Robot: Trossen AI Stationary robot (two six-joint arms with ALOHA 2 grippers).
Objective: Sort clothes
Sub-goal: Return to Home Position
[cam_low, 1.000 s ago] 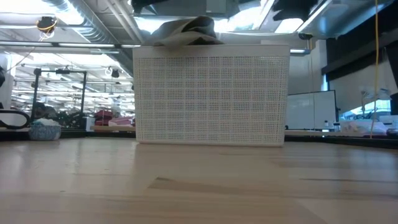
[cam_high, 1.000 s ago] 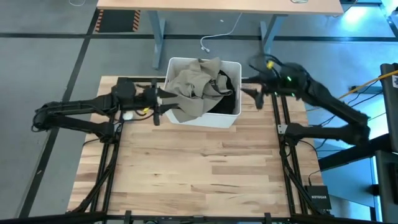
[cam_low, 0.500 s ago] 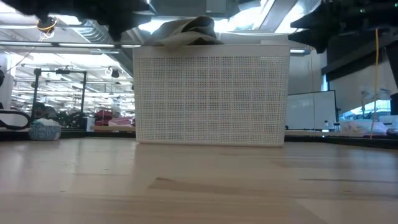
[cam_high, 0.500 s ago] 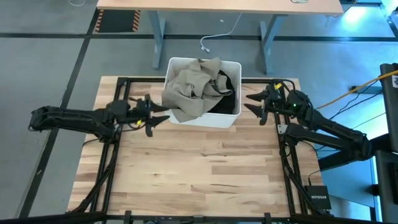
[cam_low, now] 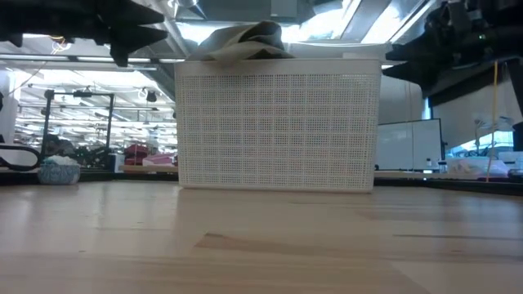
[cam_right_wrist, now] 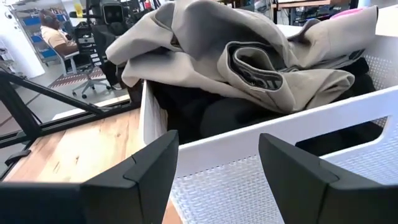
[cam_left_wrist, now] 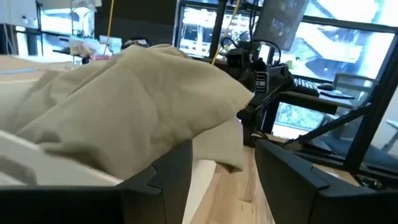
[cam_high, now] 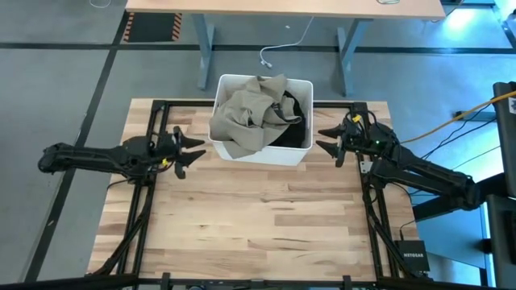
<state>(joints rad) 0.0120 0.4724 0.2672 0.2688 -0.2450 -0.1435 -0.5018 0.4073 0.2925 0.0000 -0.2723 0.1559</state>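
Note:
A white bin point(cam_high: 300, 155) stands at the table's far middle. A khaki-olive garment point(cam_high: 246, 113) is heaped in it, one fold hanging over the bin's left rim point(cam_left_wrist: 124, 106). A black garment point(cam_right_wrist: 205, 112) lies under it on the bin's right side. I cannot make out the pink and dark olive-grey garments. My left gripper point(cam_high: 193, 151) is open and empty just left of the bin, pointing at it. My right gripper point(cam_high: 321, 139) is open and empty just right of the bin, facing its perforated wall point(cam_right_wrist: 280, 162).
The wooden table top point(cam_high: 258, 217) stretches bare from the bin to the near edge. Black frame rails point(cam_high: 149, 193) run along both sides of the table. A desk point(cam_high: 282, 8) stands beyond the far edge. A seated person point(cam_right_wrist: 53, 37) shows far off in the room.
My left gripper has drawn back from the bin's left rim toward the table's left and near edges, and has come lower. My right arm has come down and its gripper has moved slightly toward the near edge beside the bin. The clothes have not moved.

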